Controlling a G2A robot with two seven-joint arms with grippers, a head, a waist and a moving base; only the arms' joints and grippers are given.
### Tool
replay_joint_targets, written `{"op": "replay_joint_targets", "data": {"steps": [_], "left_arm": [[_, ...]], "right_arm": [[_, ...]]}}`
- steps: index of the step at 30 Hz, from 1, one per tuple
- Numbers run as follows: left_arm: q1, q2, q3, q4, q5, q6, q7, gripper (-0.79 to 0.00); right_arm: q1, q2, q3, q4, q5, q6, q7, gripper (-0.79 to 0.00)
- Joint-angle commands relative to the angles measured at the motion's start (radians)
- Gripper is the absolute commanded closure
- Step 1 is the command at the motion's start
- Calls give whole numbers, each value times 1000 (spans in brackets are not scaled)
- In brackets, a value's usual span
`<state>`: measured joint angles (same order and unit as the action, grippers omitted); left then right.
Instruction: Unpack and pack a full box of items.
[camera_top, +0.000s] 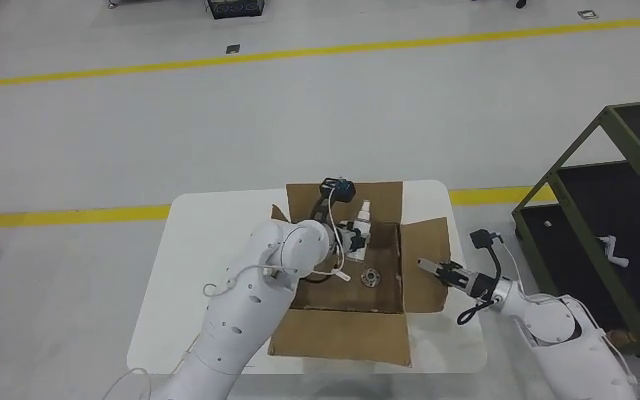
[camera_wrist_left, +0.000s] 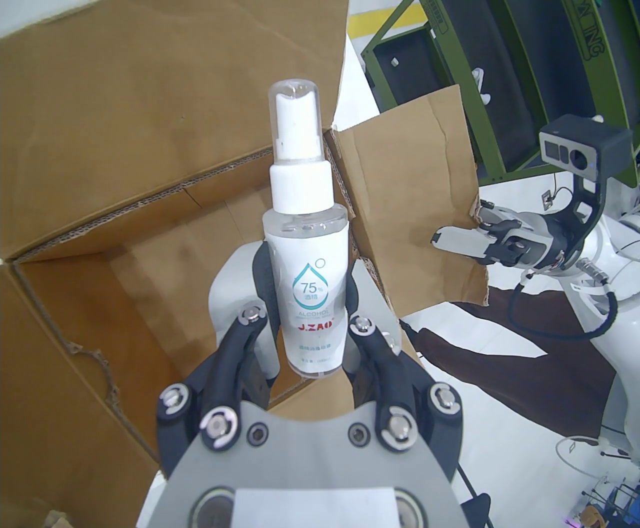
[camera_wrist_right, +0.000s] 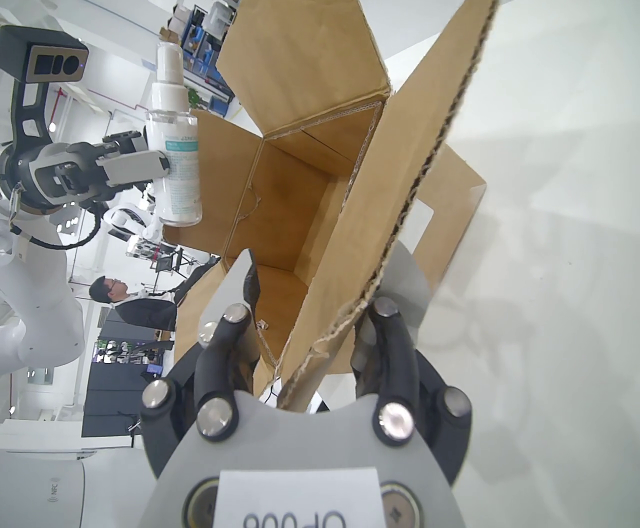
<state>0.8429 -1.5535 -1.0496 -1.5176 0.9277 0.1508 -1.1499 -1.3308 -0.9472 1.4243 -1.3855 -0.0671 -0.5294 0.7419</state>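
Gripping the spray bottle (camera_wrist_left: 302, 190) round its labelled body, the left gripper (camera_wrist_left: 306, 280) is clenched on it, bottle upright, held over the open cardboard box (camera_top: 385, 200). The box sits on the right half of the table (camera_top: 210, 260), its flaps reaching nearly from far edge to near edge. A small round item (camera_top: 370, 277) lies on the box floor. The right gripper (camera_wrist_right: 320, 270) is released, its fingers straddling the right flap (camera_top: 425, 245) near the table's right edge.
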Motion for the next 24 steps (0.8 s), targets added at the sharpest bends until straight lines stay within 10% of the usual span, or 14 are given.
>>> {"op": "replay_joint_targets", "data": {"steps": [1, 19, 22, 24], "left_arm": [[9, 8, -23, -28, 24, 10, -22, 0], [116, 69, -196, -376, 230, 59, -265, 0], [128, 74, -210, -417, 253, 75, -289, 0], [136, 77, -217, -436, 265, 77, -302, 0]], "right_arm": [[1, 1, -1, 1, 6, -5, 10, 0], [72, 15, 23, 32, -46, -3, 80, 0], [73, 14, 17, 30, -50, 19, 62, -785], [73, 13, 13, 29, -49, 24, 59, -785]]}}
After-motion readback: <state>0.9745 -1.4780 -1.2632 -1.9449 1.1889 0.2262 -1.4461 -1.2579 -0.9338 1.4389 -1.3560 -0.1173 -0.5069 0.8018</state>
